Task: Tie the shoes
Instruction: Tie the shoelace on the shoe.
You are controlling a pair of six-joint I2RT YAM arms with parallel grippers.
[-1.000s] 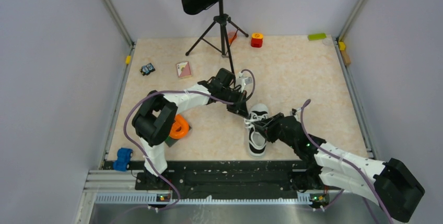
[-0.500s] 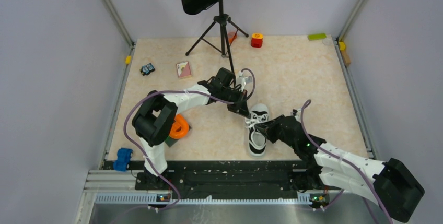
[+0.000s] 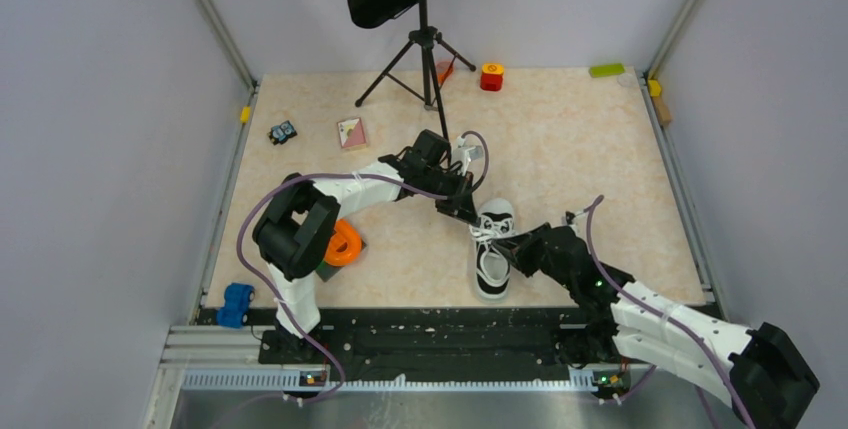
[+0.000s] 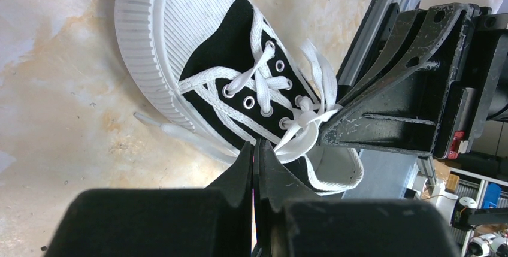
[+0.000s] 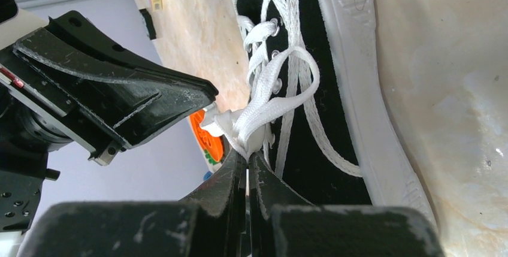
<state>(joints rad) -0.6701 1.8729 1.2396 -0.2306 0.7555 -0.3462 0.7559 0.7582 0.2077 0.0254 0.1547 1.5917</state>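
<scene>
From above, the sneaker lies near the front middle of the bench, its toe pointing away from the arm bases. The left tool reaches the toe end from the left. The right tool meets the shoe's right side at the lacing.

In the left wrist view, the left tool's fingers are pressed together, their tips just beside a strand of the white laces. Whether they pinch it cannot be told.

In the right wrist view, the right tool is clamped narrow on a bunched loop of the laces above the eyelets.
</scene>
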